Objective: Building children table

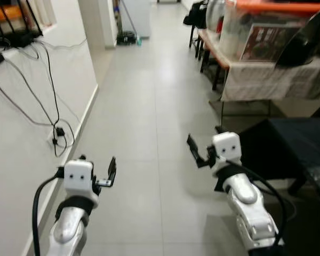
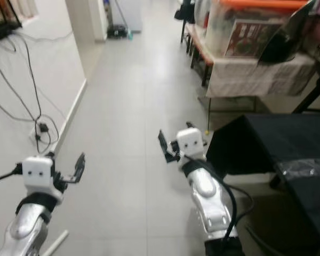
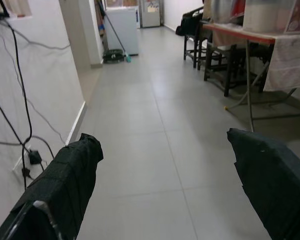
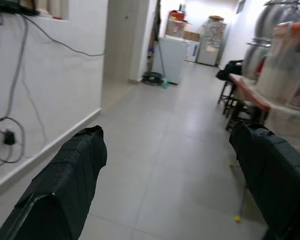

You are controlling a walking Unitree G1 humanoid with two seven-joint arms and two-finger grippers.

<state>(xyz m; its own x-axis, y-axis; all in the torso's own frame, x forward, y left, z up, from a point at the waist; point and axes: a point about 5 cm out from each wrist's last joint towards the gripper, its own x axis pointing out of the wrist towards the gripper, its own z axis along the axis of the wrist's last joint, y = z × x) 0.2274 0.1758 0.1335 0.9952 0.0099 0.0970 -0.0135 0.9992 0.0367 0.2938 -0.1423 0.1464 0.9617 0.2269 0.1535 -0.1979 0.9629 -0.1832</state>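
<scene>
Nearest to me are my own two silver arms, raised over a pale tiled floor [image 1: 149, 106]. My left gripper [image 1: 98, 172] hangs low beside the white wall [image 1: 21, 133]; my right gripper [image 1: 199, 151] hangs a little farther out, just beside a low dark surface [image 2: 277, 144] draped in black cloth on my right.

Along the wall on my left, black cables [image 1: 48, 80] trail down to a plug [image 1: 58, 132] near the skirting. Straight ahead the corridor runs open to a white appliance [image 3: 124, 30] with a broom or mop [image 3: 112, 35] leaning by it. On my right a table [image 1: 266, 74] covered in a pale cloth carries one clear plastic storage bin [image 1: 250, 32] with an orange lid; a dark chair [image 1: 197, 21] stands beyond it. The draped surface and the covered table narrow the right side of the passage; the middle of the floor lies open.

In my left wrist view, my two black fingers [image 3: 65, 185] stand wide apart with nothing between them but floor. In my right wrist view, the fingers [image 4: 65, 185] are spread just as wide and touch nothing.

I cannot make out any children's table or its parts from here.

Count: two arms, four fingers, one bin, one covered table.
</scene>
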